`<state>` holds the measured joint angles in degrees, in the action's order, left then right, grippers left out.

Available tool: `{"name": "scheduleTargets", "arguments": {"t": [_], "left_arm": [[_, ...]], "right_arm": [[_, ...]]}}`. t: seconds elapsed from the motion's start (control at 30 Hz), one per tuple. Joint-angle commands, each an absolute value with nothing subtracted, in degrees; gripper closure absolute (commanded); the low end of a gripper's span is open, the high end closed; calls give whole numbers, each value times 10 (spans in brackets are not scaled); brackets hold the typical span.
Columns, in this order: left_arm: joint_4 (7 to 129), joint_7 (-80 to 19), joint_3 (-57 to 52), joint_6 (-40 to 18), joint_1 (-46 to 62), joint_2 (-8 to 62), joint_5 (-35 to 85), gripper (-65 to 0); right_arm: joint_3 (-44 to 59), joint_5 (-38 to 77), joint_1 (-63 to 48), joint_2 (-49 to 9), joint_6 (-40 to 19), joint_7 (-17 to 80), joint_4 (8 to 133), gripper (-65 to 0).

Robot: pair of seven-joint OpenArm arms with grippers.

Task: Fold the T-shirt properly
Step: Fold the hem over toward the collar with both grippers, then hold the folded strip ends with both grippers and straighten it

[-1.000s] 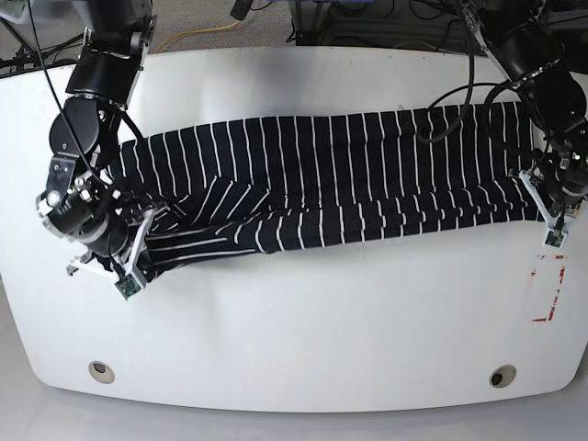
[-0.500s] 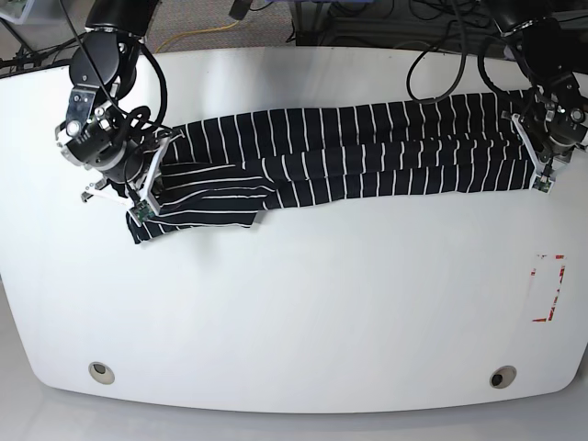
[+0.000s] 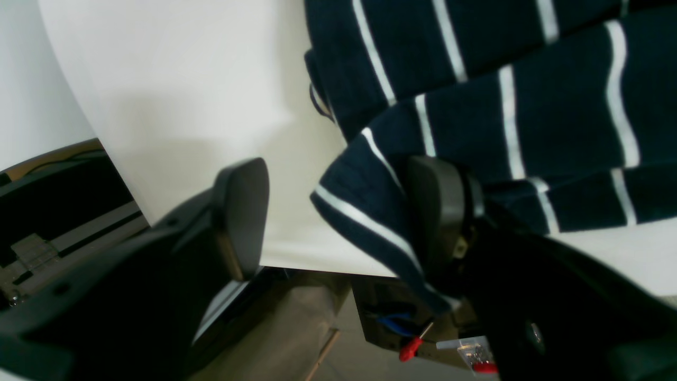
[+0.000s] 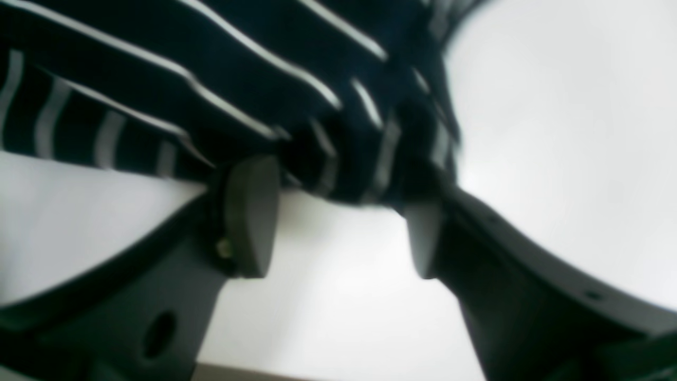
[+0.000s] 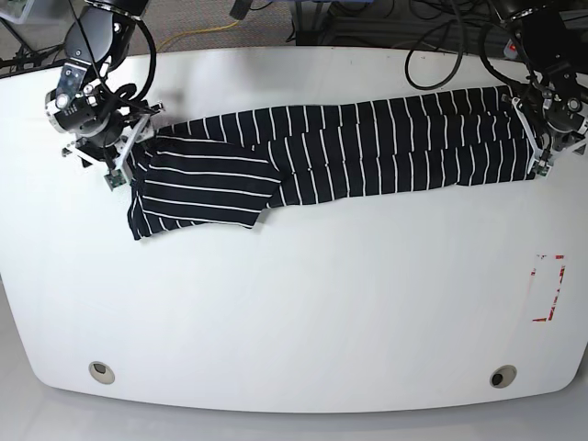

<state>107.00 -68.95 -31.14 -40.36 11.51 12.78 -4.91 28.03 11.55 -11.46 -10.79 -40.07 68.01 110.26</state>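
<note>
Here the T-shirt (image 5: 331, 152) lies on the far half of the white table (image 5: 303, 312) as a long band of black cloth with thin white stripes, running nearly from one side to the other; at its left end in the base view a sleeve-like flap (image 5: 202, 188) spreads toward the near side, its stripes lying crosswise to those of the main band; the right gripper (image 5: 108, 147) sits over that left end, just at the corner of the cloth; in the right wrist view, which is blurred, its two dark fingers (image 4: 248, 217) stand well apart with bare table between them, and the bunched striped edge of the shirt (image 4: 338, 159) lies just past their tips, touching or nearly so, with nothing pinched between them; further right, the band runs flat with a few long creases; at the far right the left gripper (image 5: 544, 147) rests at the shirt's other end, close to the table's edge; in the left wrist view its jaws are spread wide; one finger (image 3: 240, 211) stands clear over bare table, while a striped fold (image 3: 370, 211) drapes against the inner face of the other finger (image 3: 439, 211), unclamped; near the right edge of the table, well apart from the cloth, a red dashed rectangle (image 5: 548, 288) is marked.
</note>
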Motion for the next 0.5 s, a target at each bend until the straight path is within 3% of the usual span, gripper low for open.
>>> {"name": "scheduleTargets", "arguments": {"t": [0.0,0.17,0.3,0.47], "left_arm": [[1099,-685,-319,-400,108,138,-51,-379],[1142,-685,-326,-400,99,137,-26,-379],[1138,-686,-405,-400,79,133,29,-379],[1120,-691,-473,-400,74,121,133,-383]], "right_arm": [[293,149,-107,-116,-400,682,1138,-374],[342,278,-86,-123,-400,732,1142,-363],[341,355,-79,-115,-400,745,1139,-363],[340,357,-53,-80,-400,749,1115,-365]]}}
